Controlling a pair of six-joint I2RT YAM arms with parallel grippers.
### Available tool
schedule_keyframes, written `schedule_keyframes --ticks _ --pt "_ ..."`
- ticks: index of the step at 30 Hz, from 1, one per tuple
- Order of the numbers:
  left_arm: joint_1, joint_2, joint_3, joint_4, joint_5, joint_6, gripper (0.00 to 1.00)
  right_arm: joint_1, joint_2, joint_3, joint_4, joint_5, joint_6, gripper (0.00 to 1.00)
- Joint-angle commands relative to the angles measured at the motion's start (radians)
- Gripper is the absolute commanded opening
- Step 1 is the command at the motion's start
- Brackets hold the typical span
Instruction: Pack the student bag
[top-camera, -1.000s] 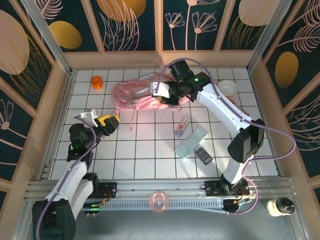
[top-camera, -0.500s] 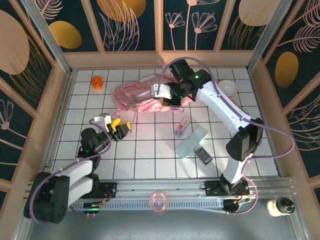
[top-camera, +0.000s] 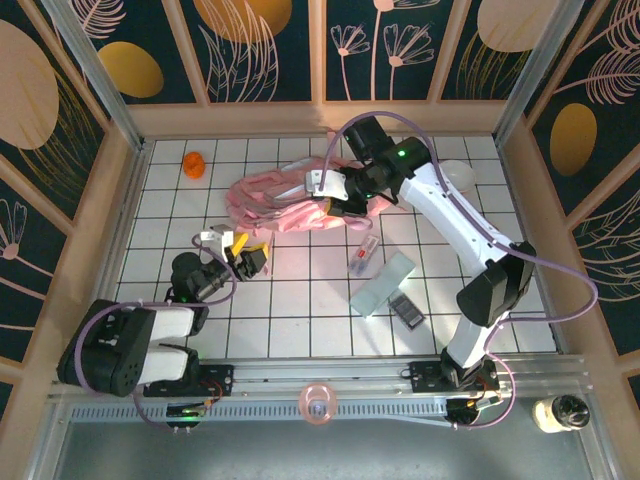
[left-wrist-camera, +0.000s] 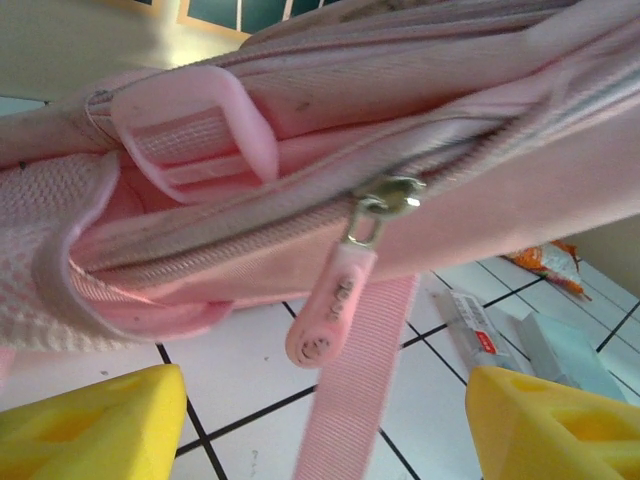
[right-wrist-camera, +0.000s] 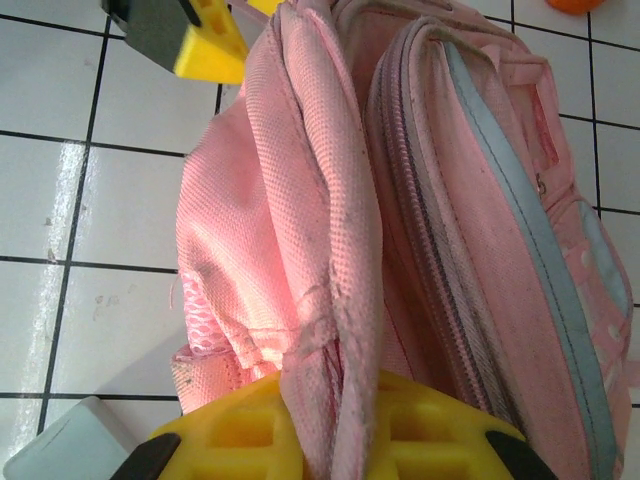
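My right gripper (top-camera: 336, 196) is pinched nearly closed on a fold of the student bag (top-camera: 272, 193). In the right wrist view, the pink fabric runs between my yellow pads (right-wrist-camera: 245, 435) at the bag's edge. My left gripper (top-camera: 246, 256) stands wide open and holds nothing. In the left wrist view, its yellow fingers (left-wrist-camera: 92, 421) sit far apart at the bottom corners. The bag's zipper pull (left-wrist-camera: 331, 310) and a pink strap (left-wrist-camera: 355, 395) hang ahead of the gap, and I cannot tell whether the strap touches either finger.

The bag lies on the white tiled table (top-camera: 300, 310) at about 12 o'clock from the centre, crumpled and stretched sideways.

My right arm rises from its base at about 5 o'clock and arcs up the right side. It bends at the top, so its wrist points toward 9 o'clock at the bag's right end. My left arm is folded low near 8 o'clock, its wrist aimed toward 1 o'clock, and its gripper is near the bag's lower edge.
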Motion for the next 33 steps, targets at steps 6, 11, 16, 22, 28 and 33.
schedule_keyframes --ticks 6,11,16,22,28,33 --pt "-0.012 0.096 0.072 0.196 0.089 0.031 0.65 -0.002 -0.084 0.050 0.020 -0.085 0.003 0.00" --pt "-0.037 0.102 0.074 0.254 0.153 0.015 0.54 0.000 -0.092 0.018 0.051 -0.079 0.017 0.00" --pt "-0.054 0.086 0.067 0.246 0.118 0.013 0.41 -0.002 -0.099 -0.006 0.084 -0.075 0.027 0.00" --pt "-0.055 0.075 0.060 0.205 0.006 0.000 0.23 -0.002 -0.119 -0.030 0.111 -0.075 0.029 0.00" --pt "-0.054 0.079 0.065 0.235 0.054 -0.038 0.07 0.000 -0.137 -0.070 0.149 -0.069 0.043 0.00" --pt "-0.056 0.039 0.083 0.195 0.129 -0.070 0.00 0.018 -0.171 -0.186 0.290 -0.008 0.103 0.00"
